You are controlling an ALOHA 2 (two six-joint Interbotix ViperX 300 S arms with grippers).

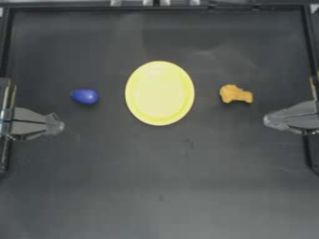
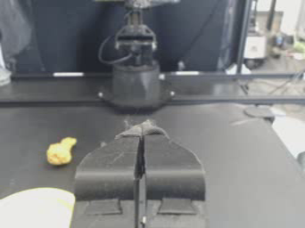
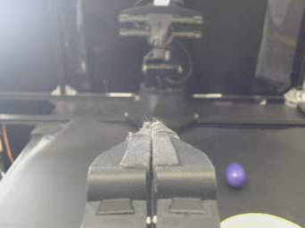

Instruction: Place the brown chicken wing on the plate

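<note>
the brown chicken wing [image 1: 235, 94] is seen on the dark table [image 1: 159, 186], just right of the plate [image 1: 159, 93]. a blue object [image 1: 85, 96] lies left of the plate. the left gripper [image 1: 57, 125] and right gripper [image 1: 269, 120] are parked at the table's sides, jaws pressed together, nothing held.

Blue rounded object [image 1: 85, 96] (on dark table [image 1: 187, 186])

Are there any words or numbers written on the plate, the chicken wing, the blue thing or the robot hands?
None: no words, numbers or signs can be read anywhere.
The yellow plate is plain.
The brown chicken wing and the small blue object carry no markings.
The left hand and right hand, parked at the table's sides with jaws shut, show no labels.
</note>
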